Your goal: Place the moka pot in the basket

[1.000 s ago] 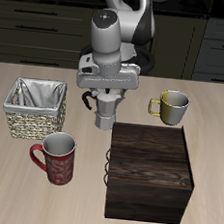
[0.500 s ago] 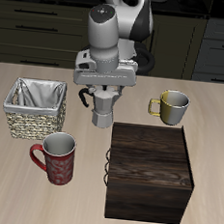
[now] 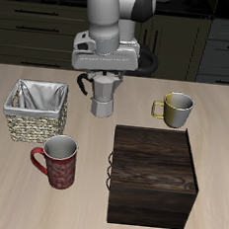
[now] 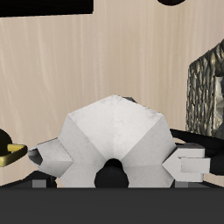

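Observation:
The silver faceted moka pot with its black handle hangs in my gripper, lifted off the table. The gripper is shut on the pot's top. In the wrist view the pot fills the middle between my fingers. The wicker basket with its pale cloth lining stands on the table, off to the side of the pot and nearer the front edge; its woven wall also shows in the wrist view.
A red patterned mug stands in front of the basket. A dark wooden box sits near the table's front edge. A metallic mug with a yellow handle stands behind the box.
My gripper has risen with the moka pot in it and shifted toward the basket's side. The pot now hangs higher above the table.

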Available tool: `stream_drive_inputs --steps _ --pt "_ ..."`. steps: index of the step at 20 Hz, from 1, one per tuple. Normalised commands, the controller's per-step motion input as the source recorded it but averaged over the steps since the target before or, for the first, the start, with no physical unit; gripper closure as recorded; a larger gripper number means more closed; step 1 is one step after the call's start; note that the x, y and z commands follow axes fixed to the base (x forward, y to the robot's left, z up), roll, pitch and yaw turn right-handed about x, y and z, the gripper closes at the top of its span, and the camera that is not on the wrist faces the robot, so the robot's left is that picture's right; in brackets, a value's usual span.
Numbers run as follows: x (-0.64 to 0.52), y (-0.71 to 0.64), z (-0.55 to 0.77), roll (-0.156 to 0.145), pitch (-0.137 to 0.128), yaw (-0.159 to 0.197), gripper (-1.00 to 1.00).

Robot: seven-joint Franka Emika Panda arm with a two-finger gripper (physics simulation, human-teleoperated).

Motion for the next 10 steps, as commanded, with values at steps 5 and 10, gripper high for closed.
stream_drive_inputs --steps 5,10 --pt "-0.06 -0.07 0.67 -0.008 -0.099 -0.008 1.0" --pt "-0.01 -0.06 0.52 0.004 -0.062 -0.011 1.0"
